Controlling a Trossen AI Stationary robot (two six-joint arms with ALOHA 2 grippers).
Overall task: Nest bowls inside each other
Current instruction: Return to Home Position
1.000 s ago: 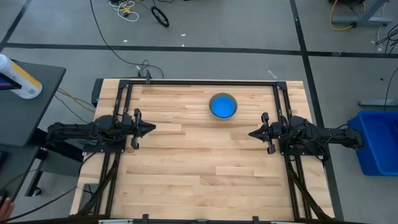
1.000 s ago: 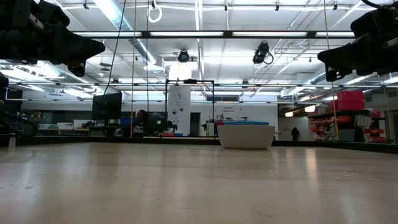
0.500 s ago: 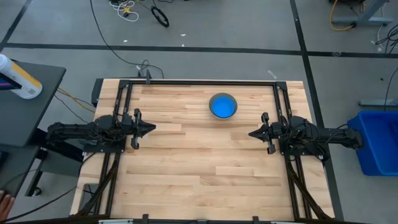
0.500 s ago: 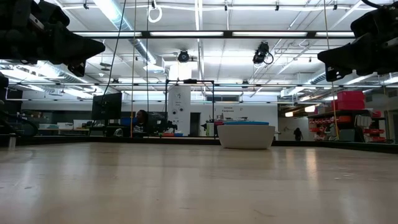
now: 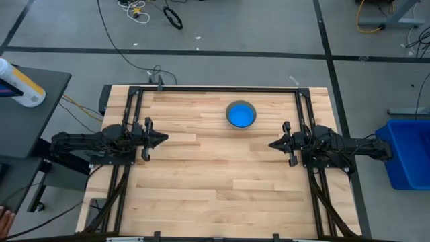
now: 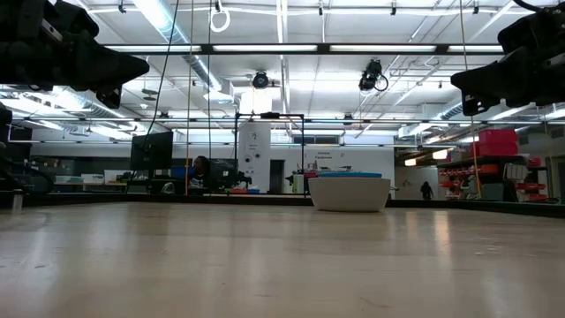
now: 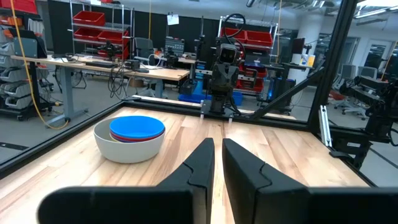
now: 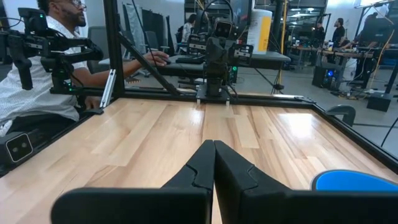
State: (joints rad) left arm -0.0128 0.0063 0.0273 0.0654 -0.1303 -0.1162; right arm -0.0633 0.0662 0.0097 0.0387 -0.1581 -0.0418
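The bowls stand nested in one stack [image 5: 240, 114] on the far half of the table, a little right of its middle. A grey bowl [image 7: 129, 149] is outermost and rests on its base. A blue bowl [image 7: 137, 127] lies uppermost inside it, with a red rim just under it. The stack also shows in the low view [image 6: 350, 193] and the right wrist view [image 8: 354, 182]. My left gripper [image 5: 166, 139] [image 7: 217, 144] hovers level by the table's left edge, its fingers a narrow slit apart with nothing between them. My right gripper [image 5: 271, 144] [image 8: 214, 144] hovers level by the right edge, shut and empty.
Black frame rails [image 5: 215, 88] run along the table's far, left and right edges. A person [image 8: 37, 74] sits beyond the left edge. A blue bin [image 5: 408, 151] stands on the floor to the right, and a side table with a bottle [image 5: 20, 84] stands to the left.
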